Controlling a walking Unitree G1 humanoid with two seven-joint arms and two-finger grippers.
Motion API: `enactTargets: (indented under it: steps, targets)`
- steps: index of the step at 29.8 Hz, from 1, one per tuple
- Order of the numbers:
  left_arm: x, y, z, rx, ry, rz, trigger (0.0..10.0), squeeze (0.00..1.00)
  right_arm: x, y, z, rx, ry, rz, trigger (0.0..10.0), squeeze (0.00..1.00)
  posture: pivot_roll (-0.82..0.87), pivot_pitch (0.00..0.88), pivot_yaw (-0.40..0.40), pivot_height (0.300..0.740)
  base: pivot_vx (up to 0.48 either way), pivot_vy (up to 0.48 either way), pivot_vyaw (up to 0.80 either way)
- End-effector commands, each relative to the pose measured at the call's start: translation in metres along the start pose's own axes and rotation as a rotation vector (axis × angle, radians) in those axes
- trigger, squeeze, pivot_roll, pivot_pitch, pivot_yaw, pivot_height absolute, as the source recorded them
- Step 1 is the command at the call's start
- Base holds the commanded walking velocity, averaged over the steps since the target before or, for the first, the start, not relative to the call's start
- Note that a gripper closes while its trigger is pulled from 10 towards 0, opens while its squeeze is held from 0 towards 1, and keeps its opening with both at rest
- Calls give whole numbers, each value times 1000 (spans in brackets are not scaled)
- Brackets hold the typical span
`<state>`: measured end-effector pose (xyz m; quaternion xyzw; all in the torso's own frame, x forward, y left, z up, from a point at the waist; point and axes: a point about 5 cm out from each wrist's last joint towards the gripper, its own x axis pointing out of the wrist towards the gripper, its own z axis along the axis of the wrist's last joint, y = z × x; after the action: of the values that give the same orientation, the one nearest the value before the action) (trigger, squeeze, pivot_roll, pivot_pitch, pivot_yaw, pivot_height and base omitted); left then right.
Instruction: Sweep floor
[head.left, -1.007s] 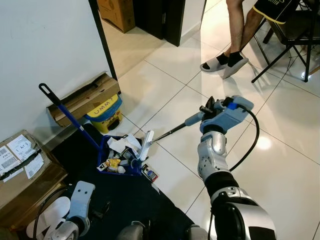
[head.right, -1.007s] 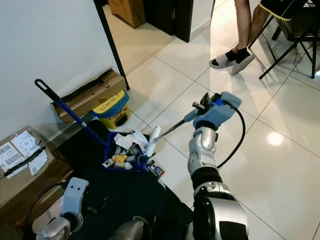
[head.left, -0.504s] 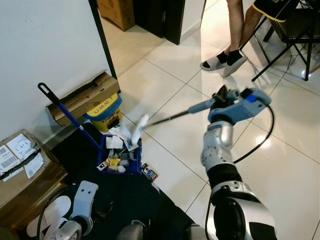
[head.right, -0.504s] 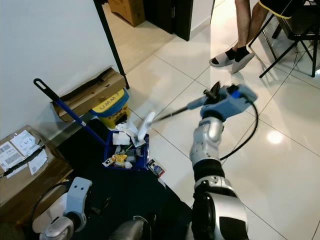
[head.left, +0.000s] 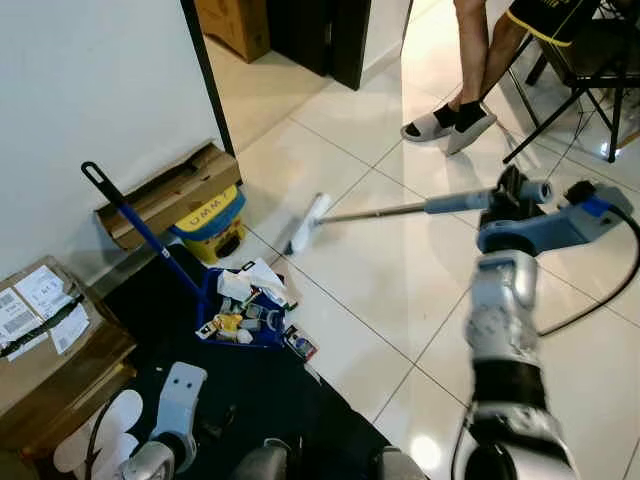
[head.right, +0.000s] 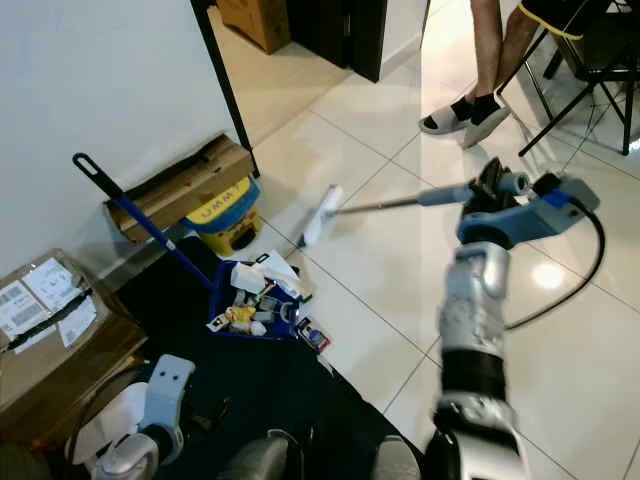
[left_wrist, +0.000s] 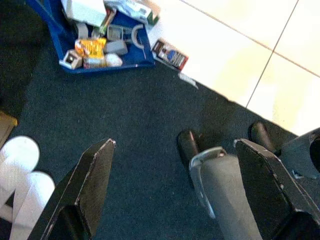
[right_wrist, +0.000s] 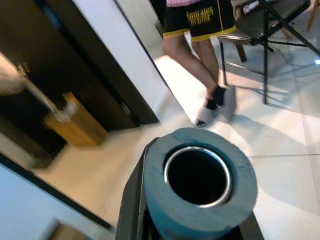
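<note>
My right gripper (head.left: 512, 190) is shut on the grey foam grip of a broom (head.left: 400, 210), held slanting down above the tiles. The broom's white head (head.left: 308, 223) hangs in the air over the floor near the yellow tub. The grip's hollow end (right_wrist: 199, 175) sits close before the right wrist camera. A blue dustpan (head.left: 243, 315) with a long blue handle (head.left: 130, 220) stands on the dark mat, full of litter. A small packet (head.left: 299, 346) lies on the tile just beside it. My left gripper (left_wrist: 170, 185) hangs open above the dark mat.
A person's legs in sandals (head.left: 450, 120) stand near a folding chair (head.left: 590, 70) at the back right. A yellow tub (head.left: 208, 222) and flat cardboard (head.left: 165, 195) lean by the wall. A cardboard box (head.left: 45, 330) sits at left. White slippers (left_wrist: 20, 170) rest on the mat.
My right arm has swung the broom up and away to the right. The white head has left the dustpan and now hangs above the tiles.
</note>
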<state>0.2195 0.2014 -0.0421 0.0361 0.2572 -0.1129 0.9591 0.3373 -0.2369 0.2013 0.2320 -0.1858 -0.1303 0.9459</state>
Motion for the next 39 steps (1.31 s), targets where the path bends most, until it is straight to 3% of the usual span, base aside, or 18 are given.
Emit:
enactTargets:
  steps: [1,3,12,16,22,25,29,39]
  targets:
    - [-8,-3,-19,-17,72,-1,10000,0,-4,1,3,-63,25,33,10000,0,-119,284,36,740,0,0,0]
    - [-9,-4,-20,-19,77,-3,10000,0,-10,-1,5,-146,60,93,10000,0,-121,284,36,740,0,0,0]
    - [-9,-4,-21,-20,83,-5,10000,0,-19,11,2,-272,152,206,10000,0,-120,288,42,740,0,0,0]
    - [-9,-5,-22,-18,85,-13,10000,0,-31,24,-14,-243,239,212,10000,0,-117,289,43,740,0,0,0]
    - [-11,-5,-23,-16,82,-15,10000,0,-58,24,-53,-273,351,125,10000,0,-105,298,47,740,0,0,0]
    - [-12,-4,-24,-15,83,-16,10000,0,-63,23,-64,-274,383,90,10000,0,-99,303,48,740,0,0,0]
    - [-13,-4,-24,-13,83,-15,10000,0,-64,22,-68,-286,405,75,10000,0,-92,304,50,740,0,0,0]
    - [-14,-4,-26,-12,83,-17,10000,0,-57,28,-60,-290,341,54,10000,0,-90,308,49,740,0,0,0]
